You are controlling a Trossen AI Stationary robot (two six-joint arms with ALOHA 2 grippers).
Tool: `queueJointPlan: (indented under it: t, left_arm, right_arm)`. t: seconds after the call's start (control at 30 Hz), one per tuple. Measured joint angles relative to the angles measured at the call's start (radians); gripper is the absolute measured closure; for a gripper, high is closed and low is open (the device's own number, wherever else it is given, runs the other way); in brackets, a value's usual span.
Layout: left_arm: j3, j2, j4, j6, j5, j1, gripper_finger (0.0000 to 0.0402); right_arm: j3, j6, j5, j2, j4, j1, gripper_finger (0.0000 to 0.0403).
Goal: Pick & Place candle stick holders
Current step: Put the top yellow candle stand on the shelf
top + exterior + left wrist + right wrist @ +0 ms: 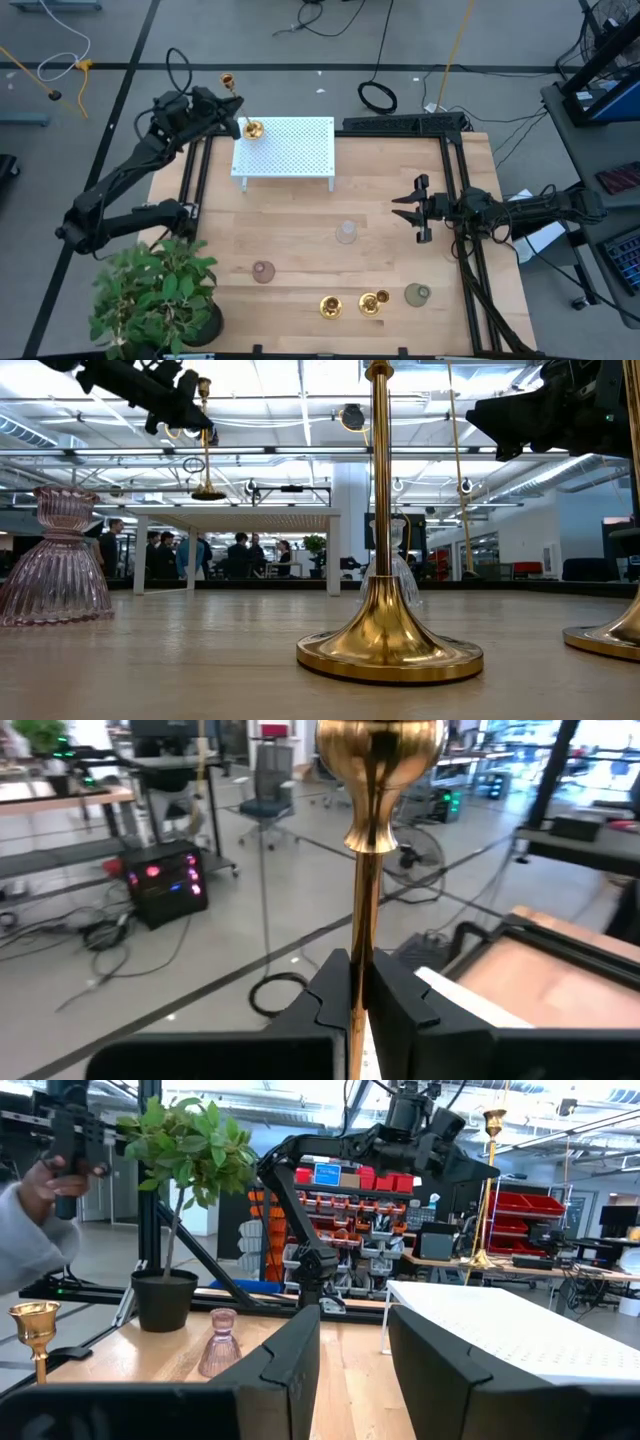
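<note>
Nearest the front edge of the wooden tabletop (300, 230) stand two gold candle stick holders (331, 306), side by side, shiny, each with a round flared base and thin stem. The low view shows the closer one's polished base and stem, its top cup cut off; the second (615, 635) is only a sliver at the edge. Around them sit a pink ribbed glass holder (57, 560), a clear one (346, 233) and a greenish one (417, 293). A potted plant (155, 295) fills the front left corner. Mid-table, the right gripper (409, 208) hovers with jaws spread, holding nothing. Farther back, the left gripper (233, 117) pinches the stem of the third gold candle stick holder (253, 129), lifted over the corner of the white perforated stand (285, 150). Its wrist view shows the bulbous cup above the jaws; its base is hidden there. People stand beyond, indistinct.
</note>
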State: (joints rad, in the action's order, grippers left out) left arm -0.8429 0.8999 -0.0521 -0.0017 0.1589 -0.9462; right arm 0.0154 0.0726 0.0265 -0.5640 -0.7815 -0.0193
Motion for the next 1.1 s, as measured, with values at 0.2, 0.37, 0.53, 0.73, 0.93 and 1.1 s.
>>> queueJointPlan:
  t: [0.2,0.37,0.53,0.73,0.93,1.1]
  left_arm:
    - [0.000,0.010,-0.005,-0.012,0.025,-0.046,0.0386]
    - [0.000,0.010,-0.006,-0.008,0.005,-0.048,0.0386]
    - [0.000,0.010,-0.031,0.010,-0.061,-0.049,0.0386]
    - [0.000,0.017,-0.034,0.013,-0.089,-0.049,0.0386]
    - [0.000,0.091,-0.044,-0.001,-0.089,-0.049,0.0386]
    - [0.000,0.115,0.005,-0.003,-0.109,-0.049,0.0386]
  right_arm:
    - [0.000,0.000,0.000,0.000,0.000,0.000,0.0289]
    - [0.000,0.000,0.000,0.000,0.000,0.000,0.0289]
    - [0.000,0.000,0.000,0.000,0.000,0.000,0.0289]
    - [0.000,0.000,0.000,0.000,0.000,0.000,0.0289]
    - [0.000,0.000,0.000,0.000,0.000,0.000,0.0289]
    - [0.000,0.000,0.000,0.000,0.000,0.000,0.0289]
